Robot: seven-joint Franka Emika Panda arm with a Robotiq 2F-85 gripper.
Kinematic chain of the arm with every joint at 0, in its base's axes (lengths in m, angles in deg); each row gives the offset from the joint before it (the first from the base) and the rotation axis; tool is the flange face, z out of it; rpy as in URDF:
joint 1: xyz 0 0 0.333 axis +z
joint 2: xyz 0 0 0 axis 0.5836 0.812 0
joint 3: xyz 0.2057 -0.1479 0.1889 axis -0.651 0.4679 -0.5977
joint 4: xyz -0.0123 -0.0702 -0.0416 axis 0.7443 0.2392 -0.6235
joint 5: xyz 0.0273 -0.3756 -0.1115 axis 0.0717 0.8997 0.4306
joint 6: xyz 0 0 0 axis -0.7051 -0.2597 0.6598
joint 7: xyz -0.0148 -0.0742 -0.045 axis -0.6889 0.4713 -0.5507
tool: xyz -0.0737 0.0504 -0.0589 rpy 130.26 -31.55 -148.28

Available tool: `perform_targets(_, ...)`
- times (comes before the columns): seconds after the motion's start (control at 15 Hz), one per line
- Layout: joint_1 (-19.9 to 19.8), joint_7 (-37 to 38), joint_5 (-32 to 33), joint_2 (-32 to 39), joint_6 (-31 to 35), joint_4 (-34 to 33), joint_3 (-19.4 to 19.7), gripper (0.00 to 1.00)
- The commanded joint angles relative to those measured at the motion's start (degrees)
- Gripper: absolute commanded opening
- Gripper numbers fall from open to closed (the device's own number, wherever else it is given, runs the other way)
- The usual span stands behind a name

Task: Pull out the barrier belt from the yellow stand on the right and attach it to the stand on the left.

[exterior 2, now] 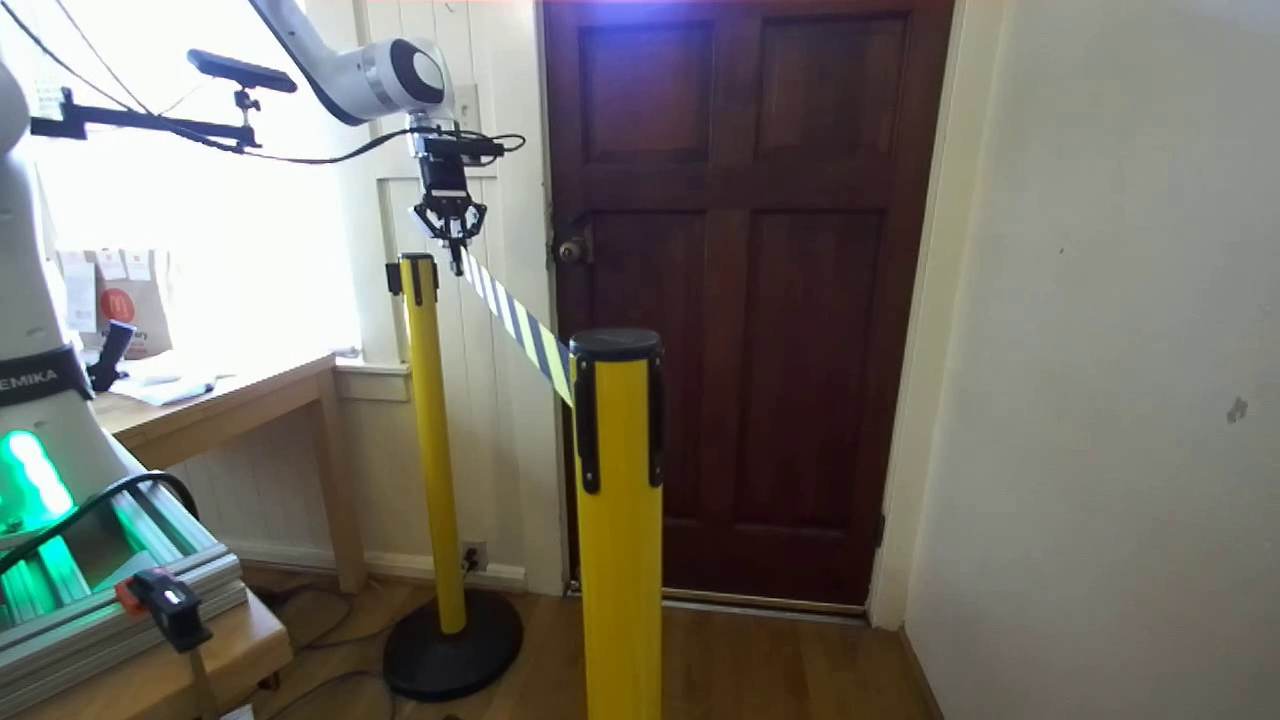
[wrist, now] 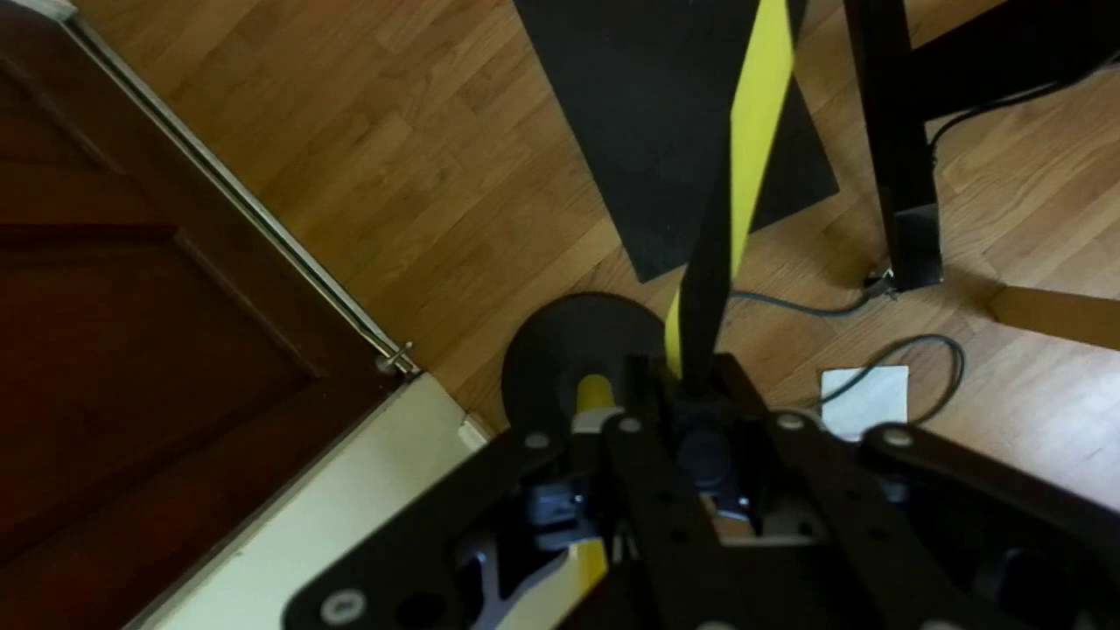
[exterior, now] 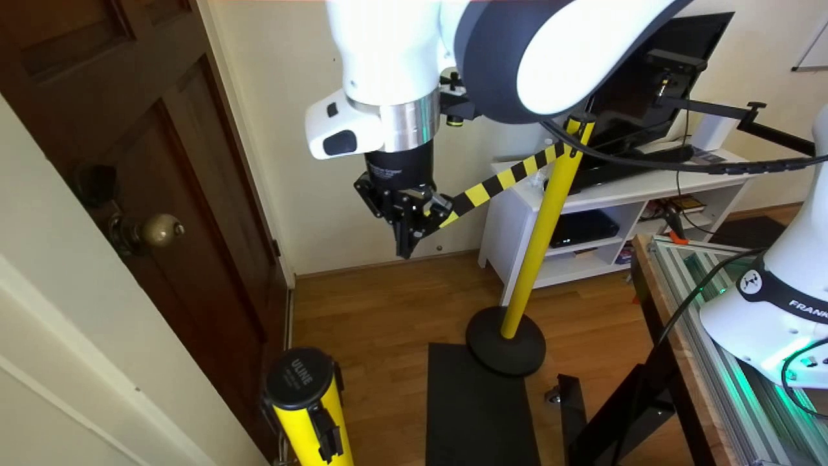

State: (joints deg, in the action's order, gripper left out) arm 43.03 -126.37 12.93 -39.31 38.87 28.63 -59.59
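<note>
The barrier belt [exterior: 495,188], striped black and yellow, runs out from the top of the right yellow stand [exterior: 546,220]. My gripper [exterior: 406,243] is shut on the belt's end, and the clip there is mostly hidden by the fingers. In an exterior view the belt [exterior 2: 515,320] slants up from the near stand [exterior 2: 620,560] to my gripper [exterior 2: 458,262]. The left stand [exterior 2: 435,450] is just beside the fingertips there; its black cap [exterior: 301,378] also shows. In the wrist view the belt [wrist: 759,114] enters between the fingers [wrist: 687,385], with the left stand's post [wrist: 595,394] beside them.
A brown wooden door [exterior 2: 740,300] stands behind the belt. The robot's bench [exterior: 679,349] and a white TV cabinet [exterior: 517,213] are on the right in an exterior view. A black mat [exterior: 479,408] lies on the floor. A wooden table [exterior 2: 230,400] and cables are near the left stand.
</note>
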Motion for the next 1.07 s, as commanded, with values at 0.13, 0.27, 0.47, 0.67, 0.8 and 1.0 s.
perform_targets(0.13,1.65,5.80,-8.28,10.30,-1.05,-14.55,-3.58,0.05)
perform_targets(0.27,1.02,4.66,-6.25,7.80,-1.20,-10.68,-2.95,0.19)
perform_targets(0.47,1.46,5.64,-7.84,9.10,-0.86,-12.84,-4.00,0.19)
perform_targets(0.67,1.48,5.62,-8.22,9.79,-1.17,-13.90,-4.16,0.05)
perform_targets(0.8,1.80,5.52,-8.67,10.63,-2.58,-15.20,-4.56,0.05)
perform_targets(1.0,2.36,5.68,-9.31,10.84,-4.52,-15.90,-5.39,0.05)
